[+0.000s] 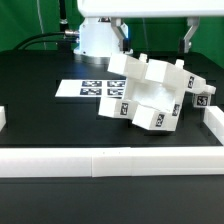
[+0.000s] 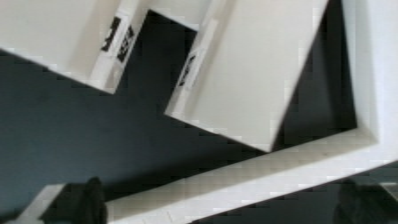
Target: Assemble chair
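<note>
The chair (image 1: 143,92) is a partly joined cluster of glossy white blocky pieces with black-and-white tags, lying tilted in the middle of the black table. A smaller tagged white piece (image 1: 200,92) sits at its right side. My gripper (image 1: 189,42) hangs well above the table, over the exterior view's near side of the chair. In the wrist view my gripper (image 2: 222,205) is open and holds nothing. Its dark fingertips (image 2: 71,203) stand wide apart. White chair pieces (image 2: 240,80) lie below, with tag edges showing.
The marker board (image 1: 88,89) lies flat to the exterior view's left of the chair. A long low white rail (image 1: 110,160) runs along the table's front and up the right side (image 1: 212,125); it also crosses the wrist view (image 2: 267,170). The robot base (image 1: 97,38) stands behind.
</note>
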Robot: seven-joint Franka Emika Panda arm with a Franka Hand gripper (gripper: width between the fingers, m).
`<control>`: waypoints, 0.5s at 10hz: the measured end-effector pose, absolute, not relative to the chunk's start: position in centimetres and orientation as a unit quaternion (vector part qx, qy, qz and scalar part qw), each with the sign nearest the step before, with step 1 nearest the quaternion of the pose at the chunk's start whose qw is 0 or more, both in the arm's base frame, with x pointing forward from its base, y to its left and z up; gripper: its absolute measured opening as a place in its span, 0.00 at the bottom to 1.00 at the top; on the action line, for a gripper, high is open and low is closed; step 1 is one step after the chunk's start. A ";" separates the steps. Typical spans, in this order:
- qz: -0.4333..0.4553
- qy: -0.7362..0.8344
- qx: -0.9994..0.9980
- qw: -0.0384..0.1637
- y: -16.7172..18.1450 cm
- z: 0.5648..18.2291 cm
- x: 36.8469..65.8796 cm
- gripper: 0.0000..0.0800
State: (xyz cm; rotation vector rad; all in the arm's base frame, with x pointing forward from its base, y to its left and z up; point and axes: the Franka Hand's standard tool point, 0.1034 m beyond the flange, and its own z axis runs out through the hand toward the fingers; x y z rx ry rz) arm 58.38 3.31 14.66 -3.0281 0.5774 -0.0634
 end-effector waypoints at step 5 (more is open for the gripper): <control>-0.034 0.153 -0.987 0.032 3.0 14.4 56.8 0.81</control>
